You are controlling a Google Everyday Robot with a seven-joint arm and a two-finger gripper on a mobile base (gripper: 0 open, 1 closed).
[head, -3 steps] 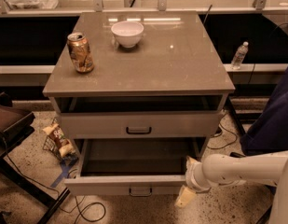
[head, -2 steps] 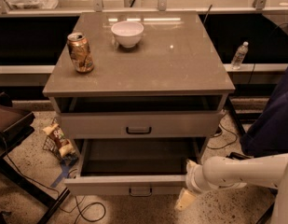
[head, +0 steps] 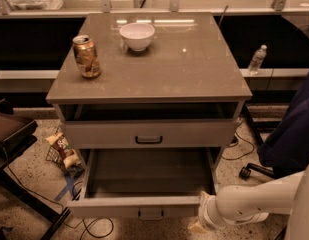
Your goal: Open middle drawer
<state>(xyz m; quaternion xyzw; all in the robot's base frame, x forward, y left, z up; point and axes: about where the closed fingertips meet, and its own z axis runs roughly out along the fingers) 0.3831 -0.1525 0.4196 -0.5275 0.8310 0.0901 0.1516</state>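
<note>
The middle drawer (head: 144, 206) is a wide, shallow light-grey drawer. It stands pulled well out of the cabinet, showing its plain grey inside, with a small dark bar handle (head: 150, 214) at the centre of its front. My gripper (head: 196, 227) is at the end of the white arm (head: 254, 201). It sits low at the drawer front's right end, beside the corner and close to the floor. Most of the gripper is hidden behind the wrist.
Above is another grey drawer (head: 149, 133) with a dark gap over its front. The cabinet top (head: 194, 69) holds a can (head: 86, 56) and a white bowl (head: 137, 35). A snack bag (head: 61, 149) and cables lie on the floor at left; a dark blue chair stands at right.
The middle drawer has slid a little farther out toward the camera. My arm and gripper moved the same way, lower in view.
</note>
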